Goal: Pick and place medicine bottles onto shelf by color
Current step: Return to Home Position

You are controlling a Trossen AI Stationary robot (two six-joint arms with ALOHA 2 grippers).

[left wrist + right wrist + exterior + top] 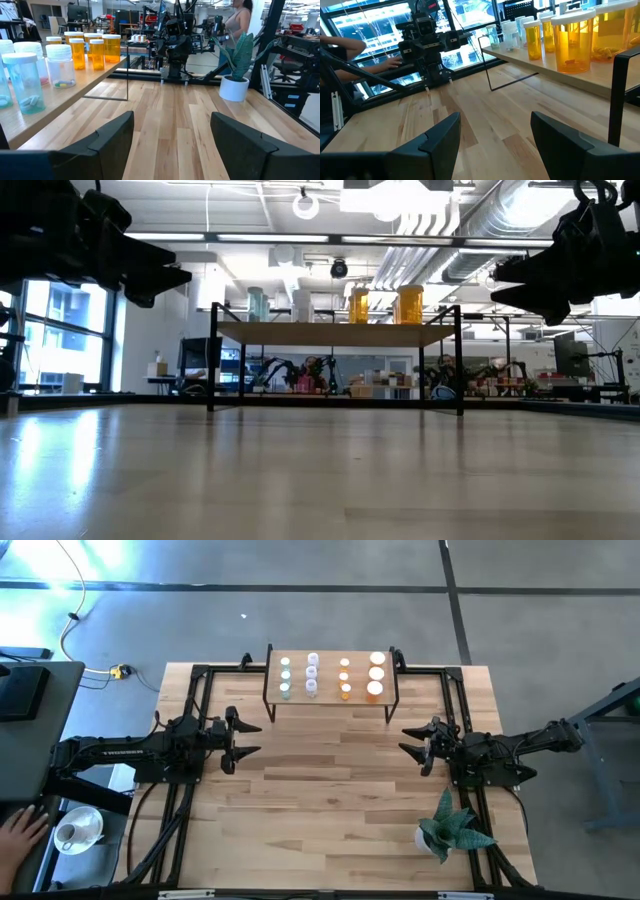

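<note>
The shelf (330, 692) stands on thin black legs at the table's far middle. The medicine bottles rest upright on it in columns: pale green (285, 677), whitish (312, 673), small orange (345, 678) and large orange (376, 674). My left gripper (248, 738) hovers open over the table's left side, level and pointing right, with nothing between its fingers. My right gripper (410, 745) hovers open at the right, pointing left, also holding nothing. The left wrist view shows the green bottles (25, 82) and orange bottles (92, 50) beside my left gripper (172, 125). In the right wrist view the orange bottles (570, 42) stand nearest.
A potted plant (452, 828) stands on the table near the right front. Black frame rails (190, 690) run along the table's sides. Off the left edge sits a white cup (75, 832), with a person's hand (20, 835) beside it. Bare wood lies between the grippers.
</note>
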